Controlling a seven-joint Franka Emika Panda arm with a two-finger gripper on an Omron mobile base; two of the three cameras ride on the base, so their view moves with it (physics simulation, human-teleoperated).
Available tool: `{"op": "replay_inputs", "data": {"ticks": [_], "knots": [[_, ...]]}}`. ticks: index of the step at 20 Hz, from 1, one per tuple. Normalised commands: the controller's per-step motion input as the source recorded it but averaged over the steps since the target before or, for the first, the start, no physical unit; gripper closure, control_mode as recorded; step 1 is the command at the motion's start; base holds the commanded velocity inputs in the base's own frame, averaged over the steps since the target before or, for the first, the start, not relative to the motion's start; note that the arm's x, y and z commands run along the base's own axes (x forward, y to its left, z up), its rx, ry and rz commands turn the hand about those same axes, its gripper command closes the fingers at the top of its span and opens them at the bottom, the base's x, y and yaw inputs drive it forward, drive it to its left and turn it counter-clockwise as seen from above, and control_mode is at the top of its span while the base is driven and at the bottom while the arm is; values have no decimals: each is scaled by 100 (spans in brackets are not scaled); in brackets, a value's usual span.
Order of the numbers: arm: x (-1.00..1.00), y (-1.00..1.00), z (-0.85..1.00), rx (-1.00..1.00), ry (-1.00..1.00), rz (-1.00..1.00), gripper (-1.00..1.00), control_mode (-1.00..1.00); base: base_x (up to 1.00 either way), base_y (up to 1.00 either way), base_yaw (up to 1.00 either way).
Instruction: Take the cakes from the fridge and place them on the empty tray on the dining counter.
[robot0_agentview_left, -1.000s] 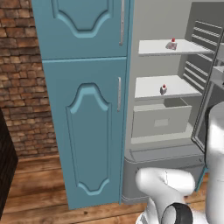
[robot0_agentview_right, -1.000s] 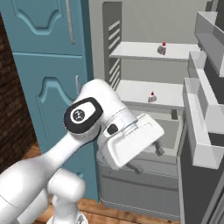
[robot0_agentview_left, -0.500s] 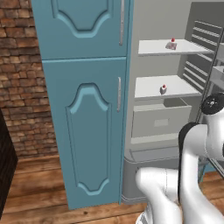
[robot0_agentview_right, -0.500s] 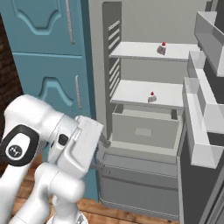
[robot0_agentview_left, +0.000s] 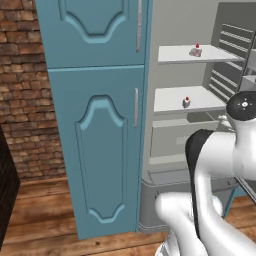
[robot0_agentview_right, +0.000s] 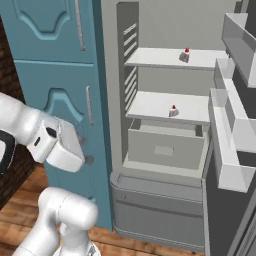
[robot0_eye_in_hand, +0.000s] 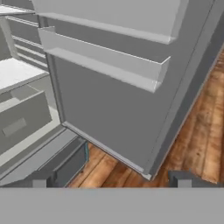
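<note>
Inside the open fridge (robot0_agentview_right: 165, 150), the two cakes sit on white shelves: one cake wedge (robot0_agentview_right: 184, 56) on the upper shelf (robot0_agentview_right: 165, 59), the other (robot0_agentview_right: 173, 111) on the shelf below (robot0_agentview_right: 160, 107) above the drawer (robot0_agentview_right: 165, 147). The hand (robot0_eye_in_hand: 111, 179) has its fingertips (robot0_eye_in_hand: 39, 179) spread wide and holds nothing, facing the door's inner bins (robot0_eye_in_hand: 105, 61). Each wedge looks light, soft and easily crushed (cherry on top), so a gentle pinch across the lower flanks, kept level, probably suits best.
</note>
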Motion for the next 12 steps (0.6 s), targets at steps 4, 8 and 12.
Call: {"op": "replay_inputs", "data": {"ticks": [4, 8, 12], "knots": [[24, 35, 13, 16, 12, 46, -100, -100, 0, 0, 0], [21, 43, 0, 17, 8, 44, -100, -100, 0, 0, 0], [25, 36, 0, 15, 6, 39, -100, -100, 0, 0, 0]]}}
